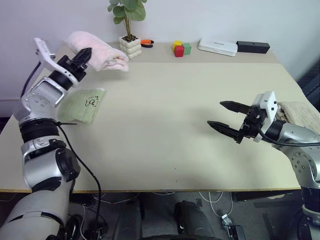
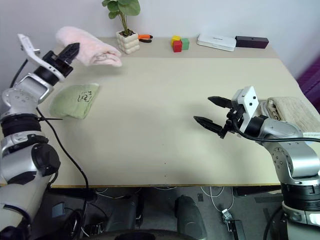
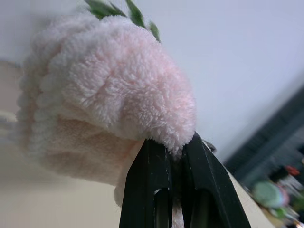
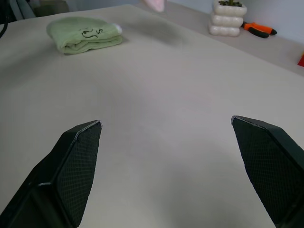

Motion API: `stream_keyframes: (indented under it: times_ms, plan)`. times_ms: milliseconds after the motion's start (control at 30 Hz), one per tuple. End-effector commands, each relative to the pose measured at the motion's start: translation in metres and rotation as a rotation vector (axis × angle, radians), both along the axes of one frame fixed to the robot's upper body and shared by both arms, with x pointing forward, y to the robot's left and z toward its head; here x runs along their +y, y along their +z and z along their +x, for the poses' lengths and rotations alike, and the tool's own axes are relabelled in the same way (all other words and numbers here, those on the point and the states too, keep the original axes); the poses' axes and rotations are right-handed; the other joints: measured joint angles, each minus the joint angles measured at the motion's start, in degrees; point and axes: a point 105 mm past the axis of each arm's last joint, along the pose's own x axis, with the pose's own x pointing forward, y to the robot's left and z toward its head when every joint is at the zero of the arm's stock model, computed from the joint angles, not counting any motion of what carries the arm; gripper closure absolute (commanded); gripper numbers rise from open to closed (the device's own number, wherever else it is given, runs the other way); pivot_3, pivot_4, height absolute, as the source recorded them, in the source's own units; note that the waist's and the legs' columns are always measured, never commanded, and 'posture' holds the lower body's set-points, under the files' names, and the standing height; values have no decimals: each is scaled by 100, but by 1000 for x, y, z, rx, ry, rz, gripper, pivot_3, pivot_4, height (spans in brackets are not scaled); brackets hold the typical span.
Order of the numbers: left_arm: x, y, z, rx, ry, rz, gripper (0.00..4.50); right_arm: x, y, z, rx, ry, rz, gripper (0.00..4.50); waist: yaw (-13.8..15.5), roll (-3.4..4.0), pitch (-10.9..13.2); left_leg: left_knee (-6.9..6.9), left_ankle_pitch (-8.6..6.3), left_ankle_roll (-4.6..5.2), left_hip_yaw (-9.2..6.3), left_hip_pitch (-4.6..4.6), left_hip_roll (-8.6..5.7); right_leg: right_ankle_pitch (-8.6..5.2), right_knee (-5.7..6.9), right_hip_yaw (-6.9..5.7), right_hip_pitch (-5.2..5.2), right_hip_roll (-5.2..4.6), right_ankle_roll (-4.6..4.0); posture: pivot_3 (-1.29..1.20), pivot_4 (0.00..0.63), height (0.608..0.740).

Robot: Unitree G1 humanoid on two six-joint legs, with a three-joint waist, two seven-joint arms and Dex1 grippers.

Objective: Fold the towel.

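Holding the bundled towel (image 1: 100, 50) aloft.
My left gripper (image 1: 84, 56) jaws are pinching it; my right gripper (image 1: 227, 117) jaws are gaping wide, empty, over the desk (image 1: 165, 130).

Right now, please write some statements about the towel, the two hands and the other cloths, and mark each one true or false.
1. The left hand is shut on the pink towel. True.
2. The pink towel lies spread flat in the middle of the table. False: it is bunched up and held near the far left corner.
3. The right hand is open and holds nothing. True.
4. The green cloth sits beside the right hand. False: it lies on the table's left side.
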Motion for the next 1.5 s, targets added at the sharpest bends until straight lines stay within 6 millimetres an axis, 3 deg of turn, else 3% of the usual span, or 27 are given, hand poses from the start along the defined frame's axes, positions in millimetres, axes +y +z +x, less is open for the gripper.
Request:
stream_keyframes:
  times_ms: [33,200,500,633,967,1133,1400,1500]
  plan:
    - [21,15,-13,-89,66,-14,4443,-2,12,-10,-2,42,38,0,11,0,0,0,0,0,0,0,0,0,0,0,0,0,0,0,150,740]
    - [34,1,-27,-95,104,-47,4443,-6,13,-10,15,55,42,0,27,-1,0,4,0,0,2,0,1,0,1,0,2,-2,0,0,150,740]
    - [38,-17,-41,-110,121,-36,4443,-3,14,-8,15,69,28,0,31,-1,0,4,0,0,2,0,3,0,1,0,2,-1,-1,0,150,740]
    - [54,-29,-43,-95,162,-73,4443,-3,15,-8,15,68,19,0,24,-1,0,4,0,0,3,0,2,0,1,1,2,-1,-1,0,150,740]
    - [60,-98,-45,97,202,-133,4443,-5,15,-9,12,57,0,0,35,-2,0,4,0,0,4,2,4,0,1,0,2,-1,-1,0,150,740]
    - [70,-114,-49,167,263,-197,4443,-4,15,-10,8,57,-6,0,27,-2,0,4,0,0,3,2,4,0,1,0,3,-1,-2,0,150,740]
    - [31,-114,-80,193,200,-212,4443,-3,13,-9,2,56,-14,0,29,-3,-1,5,0,0,5,2,6,0,1,2,4,-6,-2,0,150,740]
    - [27,-113,-83,202,213,-221,4443,-2,12,-6,-1,58,-15,0,29,-3,-1,5,0,0,4,4,6,-1,1,2,4,-3,-3,0,150,740]
